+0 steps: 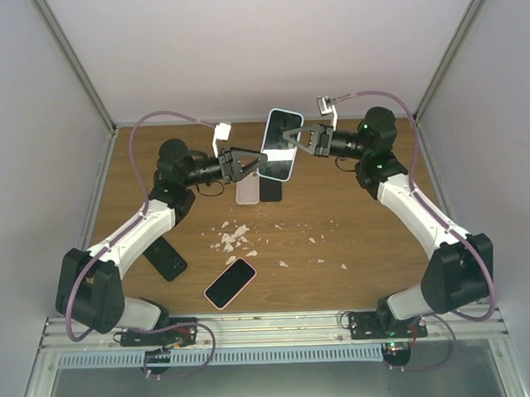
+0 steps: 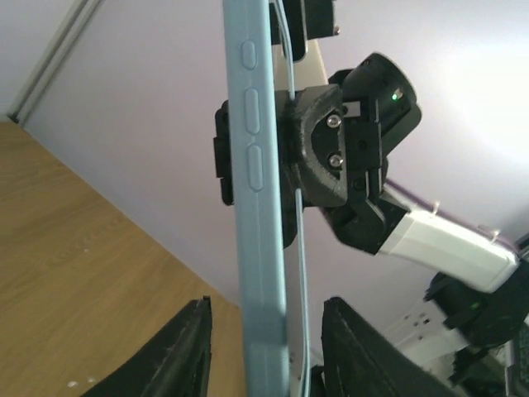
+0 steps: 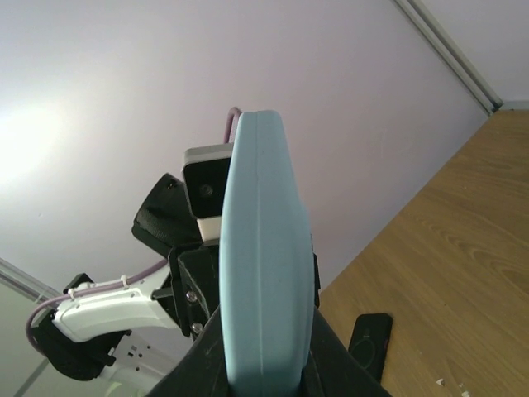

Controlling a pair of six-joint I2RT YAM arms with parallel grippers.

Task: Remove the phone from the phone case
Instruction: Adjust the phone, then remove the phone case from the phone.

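Holding the phone (image 1: 284, 128) aloft, inside its phone case (image 2: 256, 207)

The right pincer (image 1: 290, 138) is clamping one long edge of the phone case, holding it raised above the far part of the worktop (image 1: 361, 212). The left pincer (image 1: 258, 162) is standing with its jaws slightly apart on either side of the opposite end, clear of the case in the wrist view. A pink phone (image 1: 230, 283) is lying nearer the bases.

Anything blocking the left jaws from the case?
Nothing visible does. The case is held in mid-air and sits between the left gripper's open jaws, with a gap on each side. The right gripper clamps it further along.
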